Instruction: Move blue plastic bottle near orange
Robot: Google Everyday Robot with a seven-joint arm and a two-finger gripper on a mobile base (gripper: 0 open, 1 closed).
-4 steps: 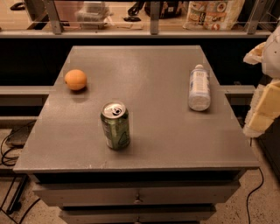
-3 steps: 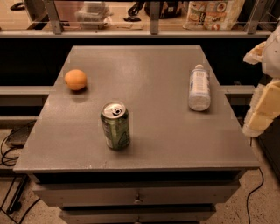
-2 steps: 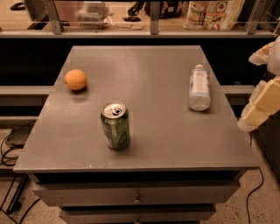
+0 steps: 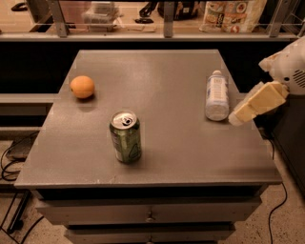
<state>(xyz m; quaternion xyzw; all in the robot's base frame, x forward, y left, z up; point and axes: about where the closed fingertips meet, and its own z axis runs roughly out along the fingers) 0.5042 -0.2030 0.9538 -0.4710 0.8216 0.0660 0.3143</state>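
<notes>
The blue plastic bottle (image 4: pixel 217 95) lies on its side at the worktop's (image 4: pixel 190 147) right, long axis running near to far, cap at the far end. The gripper (image 4: pixel 257 104) hovers just to its right, seemingly not touching. It is partly cut off, but it is wide open. The orange (image 4: pixel 82 86) sits well apart, far left.

A green soda can (image 4: pixel 126 137) stands upright on the grey surface (image 4: pixel 162 71), at about 7 o'clock from its middle, its opened top showing. Below the front edge are drawers (image 4: pixel 143 209). A black cable (image 4: pixel 279 209) trails over the floor at 5 o'clock. Printed packages (image 4: pixel 233 14) sit on the shelf behind, at 1 o'clock. The claw (image 4: pixel 237 119) hangs at the surface's 3 o'clock edge.
</notes>
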